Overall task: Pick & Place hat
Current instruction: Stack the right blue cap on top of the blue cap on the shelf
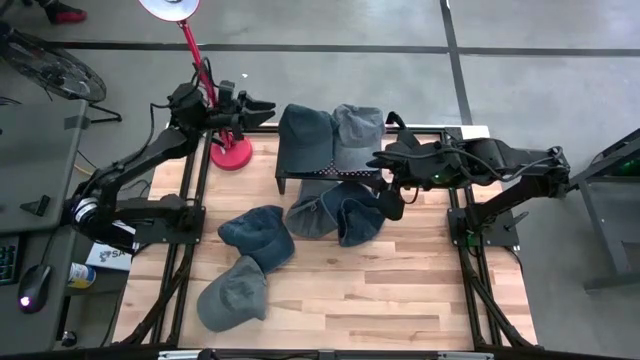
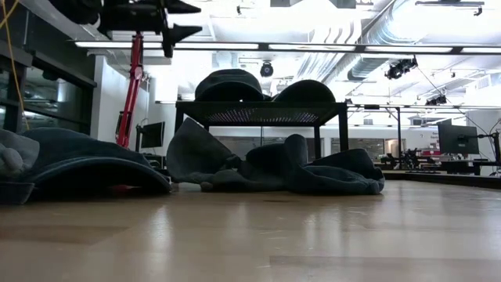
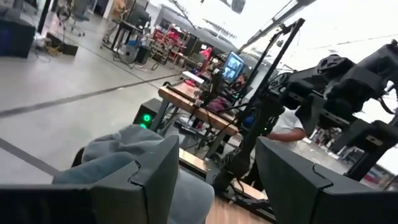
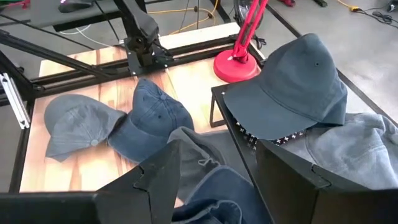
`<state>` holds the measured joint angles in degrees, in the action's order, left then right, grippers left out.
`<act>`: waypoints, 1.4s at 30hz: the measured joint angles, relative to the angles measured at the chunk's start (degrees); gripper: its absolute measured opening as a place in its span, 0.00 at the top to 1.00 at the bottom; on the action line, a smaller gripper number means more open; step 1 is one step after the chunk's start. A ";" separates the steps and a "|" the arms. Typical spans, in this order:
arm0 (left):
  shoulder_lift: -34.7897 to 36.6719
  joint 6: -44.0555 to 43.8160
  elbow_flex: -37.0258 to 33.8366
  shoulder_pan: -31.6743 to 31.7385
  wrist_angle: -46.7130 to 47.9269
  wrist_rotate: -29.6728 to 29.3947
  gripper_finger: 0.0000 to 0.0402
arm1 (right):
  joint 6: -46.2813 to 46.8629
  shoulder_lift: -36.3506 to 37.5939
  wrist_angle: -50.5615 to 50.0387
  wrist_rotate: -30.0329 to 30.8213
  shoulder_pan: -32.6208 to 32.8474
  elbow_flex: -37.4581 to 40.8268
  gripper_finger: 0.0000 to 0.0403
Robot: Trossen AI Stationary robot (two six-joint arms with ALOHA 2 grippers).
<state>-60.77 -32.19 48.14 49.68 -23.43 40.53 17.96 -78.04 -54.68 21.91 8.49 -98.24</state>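
Observation:
Two hats sit side by side on a black rack: a dark one and a lighter grey one. Two more hats lie heaped against the rack's near side. Another dark hat and a grey hat lie on the wooden table nearer the front. My left gripper is raised just left of the rack, open and holding nothing, pointing level at the dark hat. My right gripper hovers open over the rack's right near corner, also holding nothing.
A red lamp stands with its base at the table's far left, close under my left arm. Black frame rails run along both sides of the table. Bare wood lies at the front right.

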 joint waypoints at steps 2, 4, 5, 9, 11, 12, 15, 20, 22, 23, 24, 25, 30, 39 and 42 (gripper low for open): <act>0.91 1.09 0.02 -0.88 1.71 -0.92 0.48 | 0.02 0.00 0.00 0.00 0.00 0.00 0.50; 1.38 1.88 0.00 -1.46 3.56 -1.32 0.48 | 0.02 0.00 0.00 0.00 0.00 0.00 0.50; 1.67 2.19 -0.01 -1.71 4.48 -1.48 0.48 | -0.02 0.00 0.00 0.00 0.00 0.00 0.50; 2.73 4.86 0.00 -3.34 7.75 -1.56 0.48 | -0.13 0.00 0.00 0.00 0.00 0.00 0.50; 2.99 6.20 -0.02 -4.01 9.64 -2.14 0.48 | -0.15 0.00 0.00 -0.07 0.00 0.00 0.50; 3.24 6.78 -0.02 -4.25 10.39 -2.52 0.48 | -0.15 0.00 0.00 -0.29 0.00 0.00 0.50; 3.52 7.69 0.00 -4.44 11.54 -3.21 0.48 | -0.15 0.00 0.00 -0.44 0.00 0.00 0.50; 3.56 7.98 -0.02 -4.36 12.01 -4.01 0.48 | -0.04 0.00 0.00 -0.60 0.00 0.00 0.50; 3.55 7.99 -0.02 -4.36 12.08 -4.09 0.48 | -0.02 0.00 0.00 -0.64 0.00 0.00 0.50; 3.54 7.99 -0.02 -4.36 12.05 -4.08 0.48 | -0.02 0.00 0.00 -0.66 0.00 0.00 0.50; 3.56 7.99 -0.02 -4.36 12.03 -4.06 0.48 | -0.03 0.00 0.00 -0.65 0.00 0.00 0.50; 3.56 7.99 -0.02 -4.34 12.03 -4.09 0.48 | -0.03 0.00 0.02 -0.65 0.00 0.00 0.50; 3.54 7.99 -0.02 -4.34 12.05 -5.83 0.48 | -0.02 0.00 0.00 -0.65 0.00 0.00 0.50; 1.13 7.99 0.00 -4.34 14.37 -15.41 0.48 | -0.23 0.00 0.02 0.28 -0.03 0.00 0.50; -0.26 7.99 0.00 -4.34 14.81 -15.39 0.48 | -0.15 0.00 0.00 0.19 -0.26 0.00 0.50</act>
<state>-61.03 -24.21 48.14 45.34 -8.62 25.15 17.81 -78.04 -54.68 22.10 8.23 -98.24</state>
